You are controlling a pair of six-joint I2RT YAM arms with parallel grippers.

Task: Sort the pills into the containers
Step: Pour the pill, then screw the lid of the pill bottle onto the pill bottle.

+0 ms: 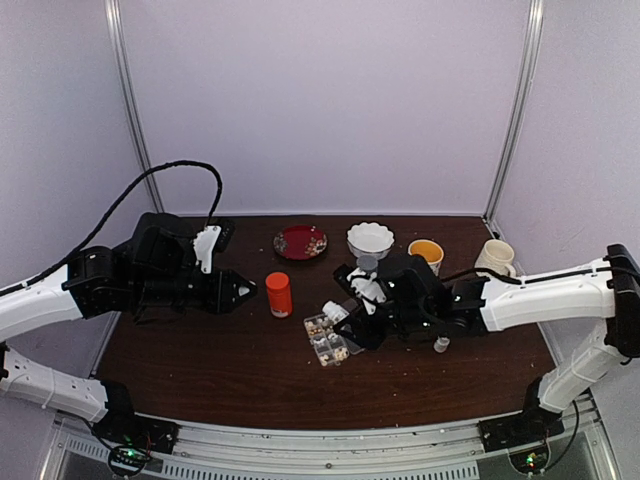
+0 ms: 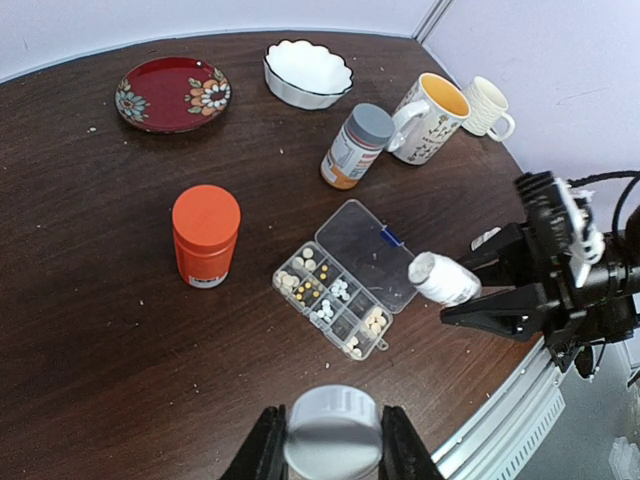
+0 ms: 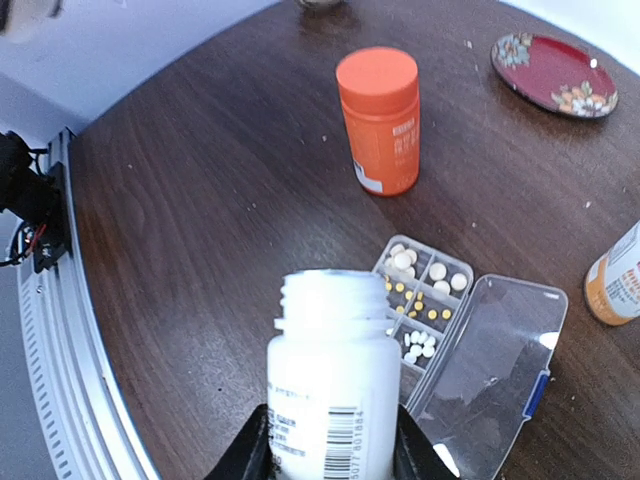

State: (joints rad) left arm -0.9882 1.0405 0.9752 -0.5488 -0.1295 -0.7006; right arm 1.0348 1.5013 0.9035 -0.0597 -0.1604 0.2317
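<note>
Mostly blurred: barcode label [image 3: 322, 425] on white bottle [image 3: 330, 330] in right gripper [image 3: 330, 448].

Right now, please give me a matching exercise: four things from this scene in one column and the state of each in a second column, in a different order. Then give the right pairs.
Things
1. white bottle
2. white cap
3. pill box
4. orange bottle

States
A. stands upright on the table, closed
B. lies on the table with its lid open
C. held by the left gripper
D. uncapped, held by the right gripper

Pairs: 1-D, 2-C, 3-B, 4-A
</note>
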